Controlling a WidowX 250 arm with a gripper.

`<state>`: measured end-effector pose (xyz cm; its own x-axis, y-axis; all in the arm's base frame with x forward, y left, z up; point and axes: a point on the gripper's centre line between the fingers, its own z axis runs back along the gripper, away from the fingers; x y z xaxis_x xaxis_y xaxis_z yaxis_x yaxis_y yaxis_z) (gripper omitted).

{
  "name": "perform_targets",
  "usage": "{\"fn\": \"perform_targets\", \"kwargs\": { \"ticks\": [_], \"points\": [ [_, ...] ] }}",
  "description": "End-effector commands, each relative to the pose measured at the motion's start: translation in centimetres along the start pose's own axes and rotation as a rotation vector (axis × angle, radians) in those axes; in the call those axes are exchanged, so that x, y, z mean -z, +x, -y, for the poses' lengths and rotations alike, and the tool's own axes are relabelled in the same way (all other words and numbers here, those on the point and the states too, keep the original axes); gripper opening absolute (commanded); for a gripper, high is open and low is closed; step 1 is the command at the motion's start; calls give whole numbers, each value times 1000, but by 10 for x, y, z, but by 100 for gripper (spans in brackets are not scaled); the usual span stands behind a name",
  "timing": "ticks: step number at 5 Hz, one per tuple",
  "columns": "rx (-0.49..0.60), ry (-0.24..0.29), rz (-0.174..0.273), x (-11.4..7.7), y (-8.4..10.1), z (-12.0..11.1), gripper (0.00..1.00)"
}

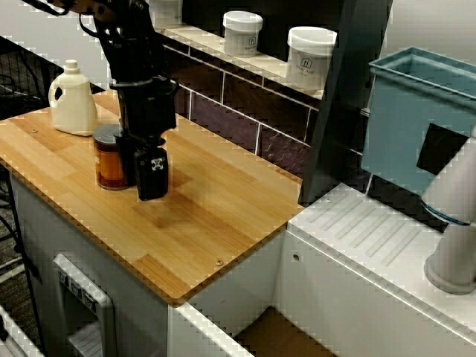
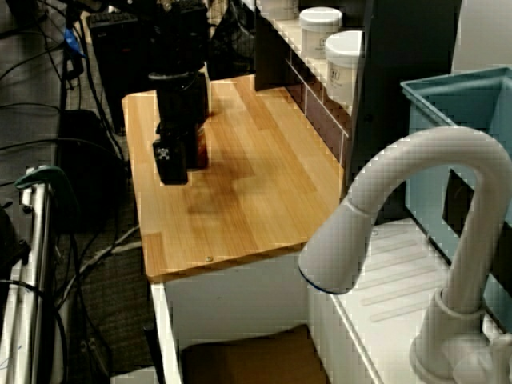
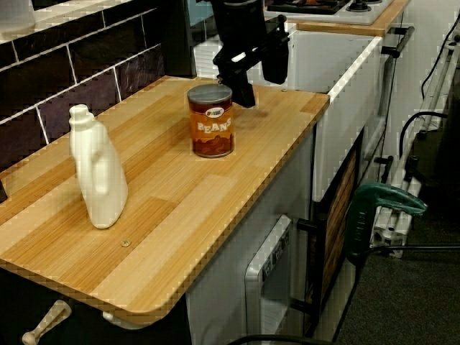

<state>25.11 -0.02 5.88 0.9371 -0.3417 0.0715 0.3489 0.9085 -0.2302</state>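
Standing upright, long axis vertical, the bean can [image 3: 210, 126] sits just beside the spread, empty hand [image 3: 261, 92].

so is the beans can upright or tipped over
upright: the beans can stands on its base on the wooden counter, flat top facing up and sides vertical in the view from the side

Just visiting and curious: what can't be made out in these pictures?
Gripper: open or shut unclear, side view.
Can: right part hidden behind gripper, side view.
Jars: labels too small, side view.
Arm: cut off by top edge, counter-end view.
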Motion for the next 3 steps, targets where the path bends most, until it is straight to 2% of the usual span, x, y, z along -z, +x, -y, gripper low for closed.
{"fn": "perform_targets", "kwargs": {
  "ticks": [1,3],
  "points": [
    [-9,21,15,-4,4,-22,100],
    [-8,10,-21,0,0,-22,100]
  ]
}}
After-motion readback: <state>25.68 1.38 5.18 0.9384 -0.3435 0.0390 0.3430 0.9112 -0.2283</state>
